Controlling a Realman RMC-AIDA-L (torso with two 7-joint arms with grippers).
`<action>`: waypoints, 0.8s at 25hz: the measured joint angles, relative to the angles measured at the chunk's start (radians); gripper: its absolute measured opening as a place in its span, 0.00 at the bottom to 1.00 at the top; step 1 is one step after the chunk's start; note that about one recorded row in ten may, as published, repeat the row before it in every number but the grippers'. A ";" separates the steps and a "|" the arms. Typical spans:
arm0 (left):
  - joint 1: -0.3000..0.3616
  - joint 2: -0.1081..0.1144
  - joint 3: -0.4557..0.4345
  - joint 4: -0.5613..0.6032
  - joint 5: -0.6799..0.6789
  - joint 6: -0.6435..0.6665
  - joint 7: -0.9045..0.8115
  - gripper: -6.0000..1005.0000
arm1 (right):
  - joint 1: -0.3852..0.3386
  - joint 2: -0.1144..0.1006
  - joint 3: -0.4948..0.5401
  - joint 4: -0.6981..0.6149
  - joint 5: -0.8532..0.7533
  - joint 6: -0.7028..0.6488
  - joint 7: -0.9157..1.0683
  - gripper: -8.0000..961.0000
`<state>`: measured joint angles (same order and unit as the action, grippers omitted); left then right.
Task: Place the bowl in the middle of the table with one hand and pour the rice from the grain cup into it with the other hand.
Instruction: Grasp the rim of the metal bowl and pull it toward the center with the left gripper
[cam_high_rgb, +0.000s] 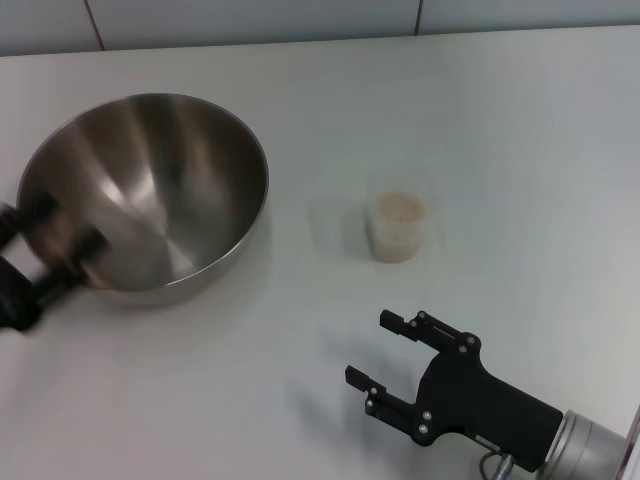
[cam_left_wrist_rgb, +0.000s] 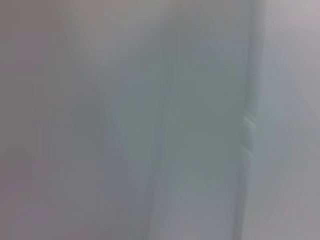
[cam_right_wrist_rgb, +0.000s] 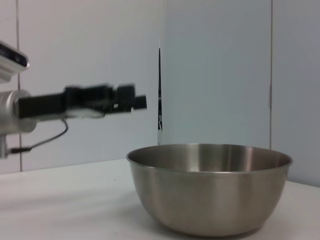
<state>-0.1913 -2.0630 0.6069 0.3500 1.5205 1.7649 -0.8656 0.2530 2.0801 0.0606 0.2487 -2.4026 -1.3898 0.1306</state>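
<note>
The steel bowl (cam_high_rgb: 150, 190) stands upright on the left part of the off-white table (cam_high_rgb: 500, 130); it also shows in the right wrist view (cam_right_wrist_rgb: 210, 195). My left gripper (cam_high_rgb: 18, 265) is at the far left edge beside the bowl's rim, blurred, its fingers apart and holding nothing; the right wrist view shows it (cam_right_wrist_rgb: 125, 100) higher than the bowl and off to one side. The clear grain cup (cam_high_rgb: 397, 235) with rice (cam_high_rgb: 398, 208) stands upright mid-table, right of the bowl. My right gripper (cam_high_rgb: 372, 349) is open and empty, in front of the cup. The left wrist view shows only grey blur.
A tiled wall (cam_high_rgb: 300, 15) runs along the table's far edge. Bare tabletop lies between the bowl and the cup (cam_high_rgb: 310, 230) and to the right of the cup.
</note>
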 joint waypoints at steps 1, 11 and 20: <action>-0.007 0.001 -0.030 0.005 -0.008 -0.006 -0.052 0.78 | 0.001 0.000 0.001 0.000 0.000 0.000 -0.001 0.71; -0.066 0.006 -0.082 0.184 0.043 -0.356 -0.537 0.78 | 0.013 0.001 0.009 0.000 0.004 0.000 -0.002 0.71; -0.093 0.020 -0.083 0.360 0.282 -0.479 -0.801 0.78 | 0.034 0.005 0.036 -0.008 0.008 0.001 0.002 0.71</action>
<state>-0.2848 -2.0427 0.5242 0.7097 1.8021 1.2855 -1.6665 0.2869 2.0847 0.0962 0.2411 -2.3948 -1.3892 0.1327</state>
